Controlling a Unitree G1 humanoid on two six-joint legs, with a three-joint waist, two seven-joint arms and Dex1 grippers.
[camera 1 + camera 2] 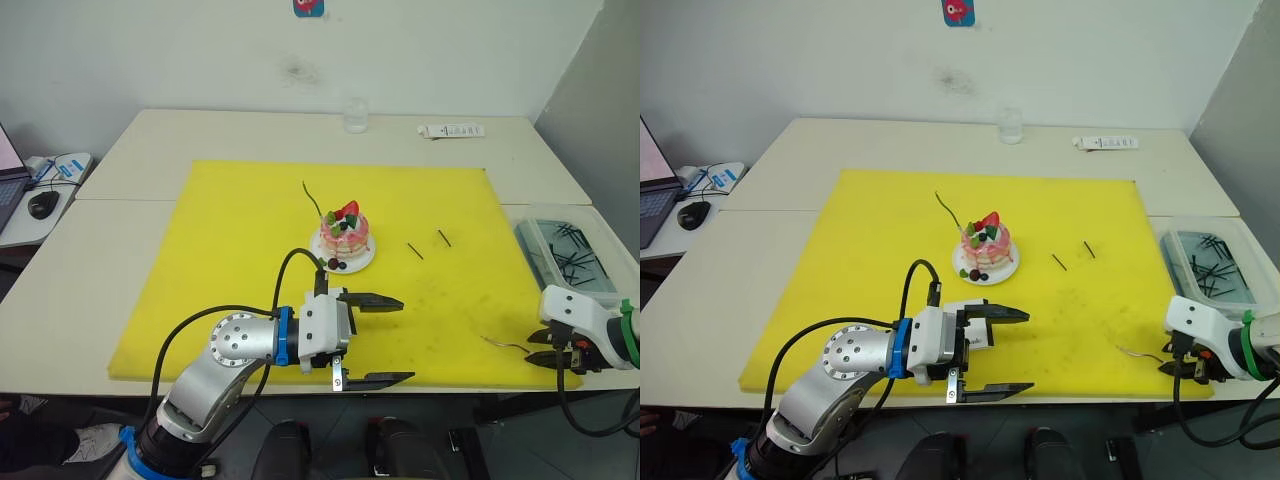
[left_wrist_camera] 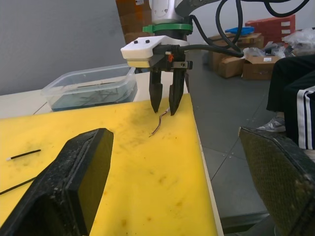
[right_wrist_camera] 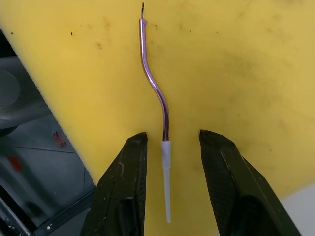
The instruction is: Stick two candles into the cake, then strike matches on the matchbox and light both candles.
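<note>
We find the second candle [image 3: 156, 93] lying at the mat's near right corner, apparently untouched, running lengthwise between the open right jaws. The left jaws also stand open, well apart.
</note>
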